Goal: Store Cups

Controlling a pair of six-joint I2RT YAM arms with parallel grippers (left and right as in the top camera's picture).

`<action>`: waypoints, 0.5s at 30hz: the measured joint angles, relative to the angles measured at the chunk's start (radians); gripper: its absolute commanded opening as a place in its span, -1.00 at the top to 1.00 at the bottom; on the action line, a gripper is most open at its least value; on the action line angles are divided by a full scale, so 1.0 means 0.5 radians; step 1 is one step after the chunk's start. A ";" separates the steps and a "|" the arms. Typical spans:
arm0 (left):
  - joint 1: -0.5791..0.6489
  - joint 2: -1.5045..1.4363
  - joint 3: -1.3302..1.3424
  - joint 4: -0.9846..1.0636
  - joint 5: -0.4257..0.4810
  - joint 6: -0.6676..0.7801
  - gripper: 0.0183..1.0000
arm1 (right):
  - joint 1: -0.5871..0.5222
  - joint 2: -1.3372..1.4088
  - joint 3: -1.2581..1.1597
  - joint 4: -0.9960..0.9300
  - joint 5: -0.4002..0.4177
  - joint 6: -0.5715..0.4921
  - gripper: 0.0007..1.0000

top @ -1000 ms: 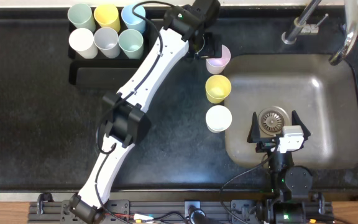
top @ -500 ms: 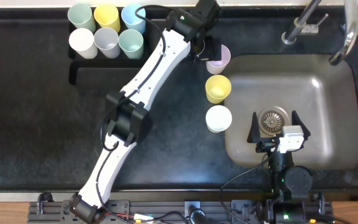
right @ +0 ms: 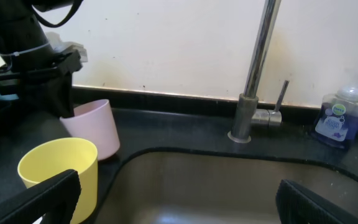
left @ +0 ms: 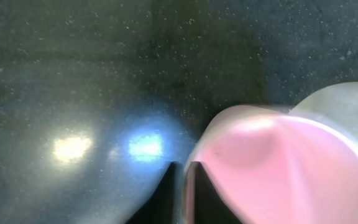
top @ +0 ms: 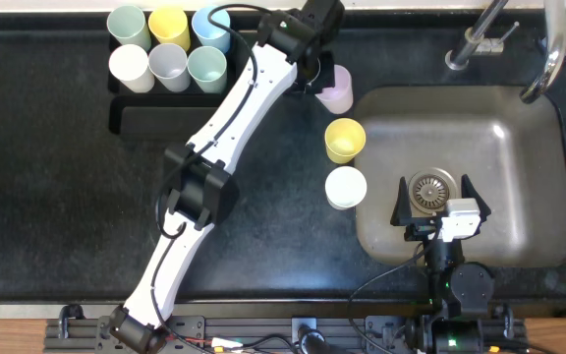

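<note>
A pink cup (top: 338, 90) sits tilted at the sink's far left corner, and my left gripper (top: 320, 71) is shut on its rim. In the left wrist view the pink cup (left: 278, 168) opens toward the camera with its wall pinched at my left gripper (left: 184, 186). The right wrist view has the pink cup (right: 92, 127) under the black left gripper (right: 58, 87). A yellow cup (top: 345, 140) and a white cup (top: 346, 187) stand upright along the sink's left edge. My right gripper (top: 435, 202) is open high over the sink basin, holding nothing.
A black rack (top: 116, 98) at the back left holds several upright cups. The steel sink (top: 499, 118) takes up the right side, with a faucet (right: 253, 74) and a soap bottle (right: 339, 118) behind it. Dark counter spreads to the left.
The left gripper has closed in on the pink cup, which now leans and has shifted slightly back and left. The right arm has not moved.
</note>
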 measured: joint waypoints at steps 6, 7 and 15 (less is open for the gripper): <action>0.002 0.000 0.020 -0.003 -0.007 0.000 0.96 | 0.001 0.000 0.000 -0.001 0.000 -0.001 -1.00; 0.011 -0.001 0.020 -0.004 -0.006 0.000 0.96 | 0.000 -0.001 0.000 0.000 0.000 0.001 -0.99; 0.180 -0.271 0.017 -0.238 -0.002 0.001 0.96 | 0.000 0.000 0.000 -0.002 0.000 0.001 -1.00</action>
